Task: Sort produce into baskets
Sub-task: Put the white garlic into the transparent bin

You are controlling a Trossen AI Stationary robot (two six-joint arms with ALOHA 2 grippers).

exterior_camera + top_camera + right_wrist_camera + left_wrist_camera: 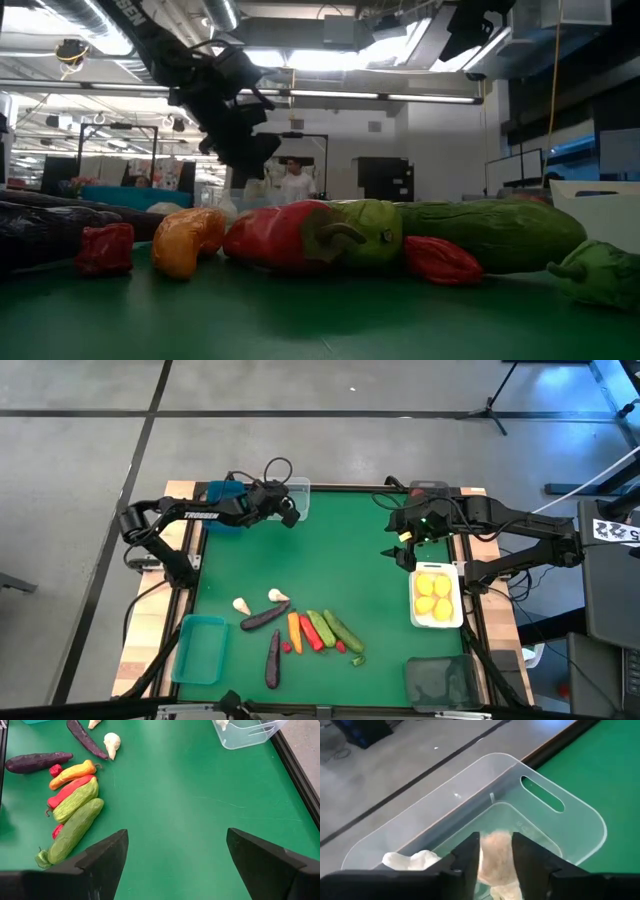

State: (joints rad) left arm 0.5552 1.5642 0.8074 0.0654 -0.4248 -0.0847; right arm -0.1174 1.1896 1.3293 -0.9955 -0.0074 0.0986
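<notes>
My left gripper [287,510] is at the table's far edge, over the clear basket [300,493], shut on a white garlic [496,851]. Another garlic [413,860] lies in that basket. My right gripper [401,555] is wide open and empty above the green mat, next to the white basket [458,596], which holds yellow lemons [435,596]. In the middle of the mat lie two garlics [278,596], two purple eggplants [263,619], an orange pepper [294,626], a red pepper [309,632], two green cucumbers [343,630] and small red berries [286,647]. My left gripper pinches the garlic's two sides [485,851] between its two fingers [468,857]. The fingers slant down into the clear basket's [560,820] inside. Whether the garlic touches the basket's floor I cannot tell.
A blue basket [222,492] stands under my left arm at the far left. A teal basket [198,648] stands at the near left, a dark basket [440,680] at the near right. The mat between the far baskets and the produce is bare.
</notes>
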